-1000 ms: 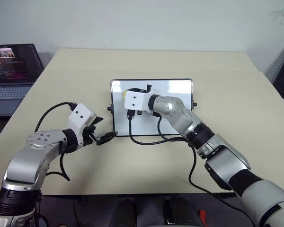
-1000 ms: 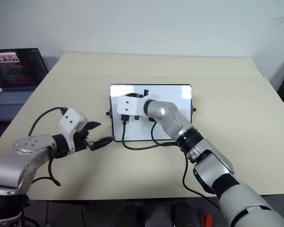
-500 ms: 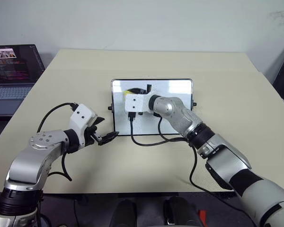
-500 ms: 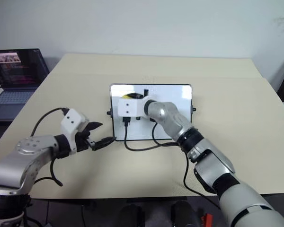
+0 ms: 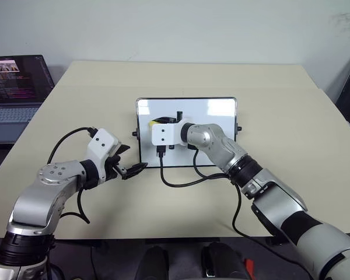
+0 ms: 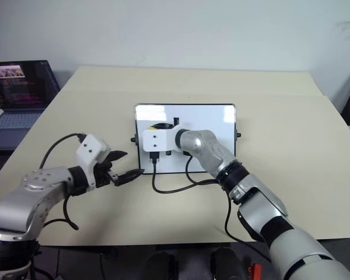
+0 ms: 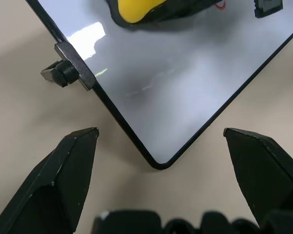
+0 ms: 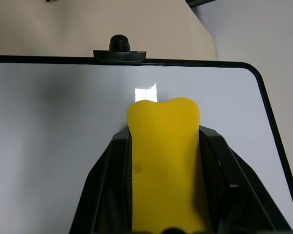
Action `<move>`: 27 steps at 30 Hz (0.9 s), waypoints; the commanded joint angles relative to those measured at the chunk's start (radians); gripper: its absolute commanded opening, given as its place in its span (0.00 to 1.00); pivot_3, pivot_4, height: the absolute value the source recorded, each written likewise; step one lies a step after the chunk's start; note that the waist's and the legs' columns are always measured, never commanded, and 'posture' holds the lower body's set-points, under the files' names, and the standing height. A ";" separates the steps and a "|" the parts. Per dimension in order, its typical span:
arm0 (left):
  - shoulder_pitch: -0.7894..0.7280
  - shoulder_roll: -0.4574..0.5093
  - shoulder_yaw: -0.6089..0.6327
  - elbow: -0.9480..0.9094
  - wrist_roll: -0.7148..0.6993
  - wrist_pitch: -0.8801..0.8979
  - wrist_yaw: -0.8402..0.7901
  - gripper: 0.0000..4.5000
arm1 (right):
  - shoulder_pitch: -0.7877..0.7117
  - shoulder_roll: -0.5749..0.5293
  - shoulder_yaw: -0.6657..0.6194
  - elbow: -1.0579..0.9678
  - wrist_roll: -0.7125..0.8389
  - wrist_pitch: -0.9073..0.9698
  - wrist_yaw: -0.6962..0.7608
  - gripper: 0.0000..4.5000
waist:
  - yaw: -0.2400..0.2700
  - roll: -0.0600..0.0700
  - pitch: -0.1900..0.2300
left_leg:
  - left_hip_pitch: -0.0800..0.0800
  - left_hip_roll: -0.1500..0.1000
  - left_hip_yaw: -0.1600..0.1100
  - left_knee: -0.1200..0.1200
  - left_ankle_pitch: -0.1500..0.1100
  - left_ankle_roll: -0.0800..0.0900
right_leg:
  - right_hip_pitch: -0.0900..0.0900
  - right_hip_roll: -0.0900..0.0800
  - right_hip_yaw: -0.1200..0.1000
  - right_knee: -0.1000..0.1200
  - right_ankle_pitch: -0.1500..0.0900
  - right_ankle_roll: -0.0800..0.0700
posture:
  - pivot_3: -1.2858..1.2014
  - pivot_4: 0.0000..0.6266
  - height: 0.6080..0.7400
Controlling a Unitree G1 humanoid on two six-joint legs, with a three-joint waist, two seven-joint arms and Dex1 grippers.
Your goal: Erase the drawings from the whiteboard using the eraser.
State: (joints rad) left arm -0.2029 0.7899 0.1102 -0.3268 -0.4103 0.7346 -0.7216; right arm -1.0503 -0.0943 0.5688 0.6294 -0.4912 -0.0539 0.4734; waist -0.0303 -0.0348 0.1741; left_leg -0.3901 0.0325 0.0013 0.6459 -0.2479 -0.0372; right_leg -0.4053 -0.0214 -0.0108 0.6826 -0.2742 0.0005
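Note:
The whiteboard (image 5: 216, 116) lies flat in the middle of the table, with a thin black frame and a small knob (image 7: 63, 73) on its side. My right gripper (image 5: 160, 123) is shut on the yellow eraser (image 8: 163, 161) and holds it on the board's left part. My left gripper (image 5: 128, 161) hangs open just off the board's near left corner, with nothing between its fingers. A bit of red drawing shows beside the eraser. The other bare parts of the board look plain white, and my right arm covers its middle.
An open laptop (image 5: 14, 87) sits at the far left edge of the table. A black cable (image 5: 186, 179) from my right wrist loops over the table in front of the board. A wall stands behind the table.
My right gripper has slid the eraser a little toward the board's near edge. The left gripper has stayed where it was.

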 commanded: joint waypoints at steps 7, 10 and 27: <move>-0.019 -0.001 0.000 -0.036 0.001 -0.013 0.006 1.00 | -0.010 -0.014 -0.018 0.035 -0.005 0.045 0.016 0.31 | 0.001 0.000 0.000 | 0.000 0.000 0.000 0.000 0.000 0.000 | 0.000 0.000 0.000 -0.001 0.000 0.000 | 0.52 0.24 1.00; -0.018 -0.002 -0.002 -0.036 0.000 -0.013 0.007 1.00 | 0.025 -0.029 -0.001 0.013 -0.009 0.073 0.089 0.31 | 0.001 0.000 0.000 | 0.000 0.000 0.000 0.000 0.000 0.000 | 0.000 0.000 0.000 -0.001 0.000 0.000 | 0.52 0.24 1.00; -0.029 -0.007 -0.023 -0.031 -0.001 -0.016 0.003 1.00 | 0.005 -0.065 -0.033 0.012 -0.021 0.061 0.030 0.31 | 0.003 0.000 0.000 | 0.001 0.000 0.000 0.000 0.001 0.000 | 0.001 0.000 0.000 -0.001 0.000 0.000 | 0.52 0.24 1.00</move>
State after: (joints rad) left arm -0.2128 0.7823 0.0810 -0.3278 -0.4113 0.7341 -0.7146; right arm -1.0633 -0.1282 0.5339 0.6114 -0.4912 -0.0145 0.4797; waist -0.0274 -0.0349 0.1740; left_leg -0.3896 0.0322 0.0012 0.6457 -0.2469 -0.0373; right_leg -0.4046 -0.0213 -0.0107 0.6818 -0.2742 0.0003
